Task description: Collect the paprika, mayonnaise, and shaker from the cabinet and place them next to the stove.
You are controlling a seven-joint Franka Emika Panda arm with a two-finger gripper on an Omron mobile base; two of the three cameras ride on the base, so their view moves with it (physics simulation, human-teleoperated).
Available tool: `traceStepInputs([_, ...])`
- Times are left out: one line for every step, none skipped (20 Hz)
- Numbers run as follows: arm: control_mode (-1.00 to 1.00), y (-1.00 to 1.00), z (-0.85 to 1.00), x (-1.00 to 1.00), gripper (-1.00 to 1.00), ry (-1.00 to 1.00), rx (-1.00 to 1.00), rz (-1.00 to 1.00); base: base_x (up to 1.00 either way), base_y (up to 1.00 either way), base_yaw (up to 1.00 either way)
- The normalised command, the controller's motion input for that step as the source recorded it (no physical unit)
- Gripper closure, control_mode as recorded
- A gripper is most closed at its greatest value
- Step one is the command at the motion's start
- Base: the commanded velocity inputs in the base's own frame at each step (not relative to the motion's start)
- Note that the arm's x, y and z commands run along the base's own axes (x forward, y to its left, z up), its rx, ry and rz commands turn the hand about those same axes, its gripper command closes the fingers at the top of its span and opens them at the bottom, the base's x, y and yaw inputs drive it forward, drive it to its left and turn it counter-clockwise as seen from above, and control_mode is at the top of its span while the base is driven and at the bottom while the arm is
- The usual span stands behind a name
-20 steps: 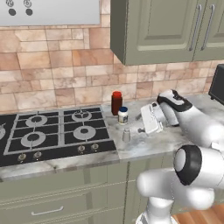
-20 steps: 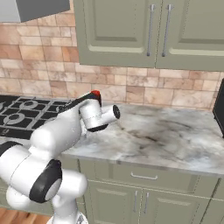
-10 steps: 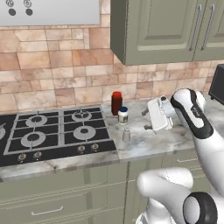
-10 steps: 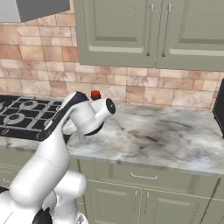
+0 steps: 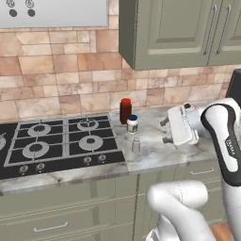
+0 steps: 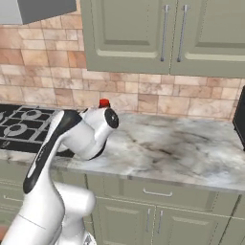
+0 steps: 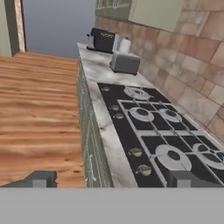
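Paprika (image 5: 125, 110) stands on the counter (image 5: 155, 150) just right of the stove (image 5: 56, 146); mayonnaise (image 5: 132, 124) sits beside it at five o'clock, shaker (image 5: 136, 145) nearer the front edge, cabinet (image 5: 169, 33) overhead.

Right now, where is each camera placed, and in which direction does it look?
Left base view: behind-left, facing the stove, paprika, mayonnaise, shaker; arm and open tool at right.
Right base view: behind-right, facing the counter; arm at left.
Hand view: looks along the stove; fingertips at bottom.
Shared: stove, counter.
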Motion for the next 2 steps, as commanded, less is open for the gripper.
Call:
traceStepInputs([-1.00, 0.01, 0.20, -0.69, -1.00, -0.02, 0.00, -0.04, 0.00, 0.00, 0.00])
traceStepInputs([-1.00, 0.00, 0.20, -0.69, -1.00, -0.03, 0.00, -0.04, 0.00, 0.00, 0.00])
